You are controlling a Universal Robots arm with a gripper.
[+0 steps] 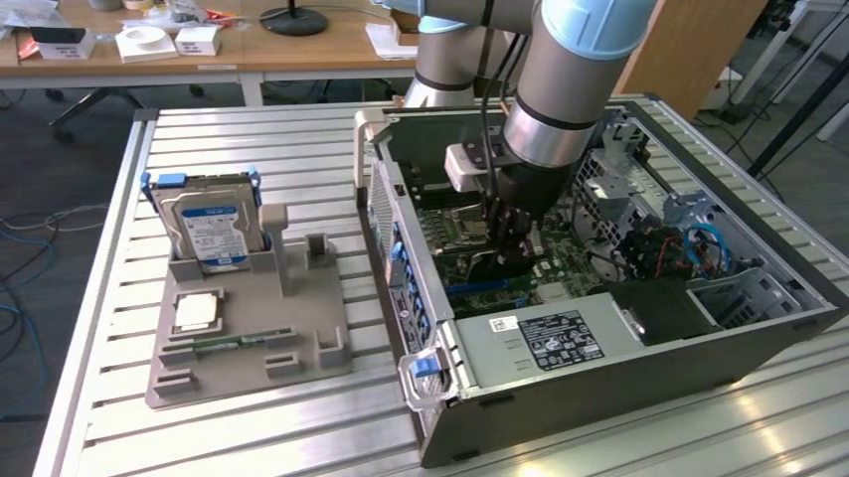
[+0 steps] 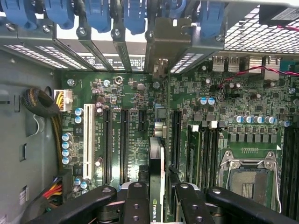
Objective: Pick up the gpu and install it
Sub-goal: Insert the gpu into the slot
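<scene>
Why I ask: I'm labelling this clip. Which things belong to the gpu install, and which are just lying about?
Job: gpu, held in the gripper; open computer case; motherboard with its slots.
Lying about: hard drive, memory stick, square chip, all on the grey holder.

Arm [image 1: 571, 79], upper centre of the exterior view: silver-grey cylindrical segments, a pale blue joint cap at the top edge, and one black band around the lower tube. A thin black cable [image 1: 487, 89] lies alongside the tube. A pale boxy housing [image 1: 467, 167] is mounted at the wrist. Gripper [image 1: 511, 256]: matte black body. Wrist view: four black finger links [image 2: 135, 200] with rounded ends, each carrying round dark pivot screws.
</scene>
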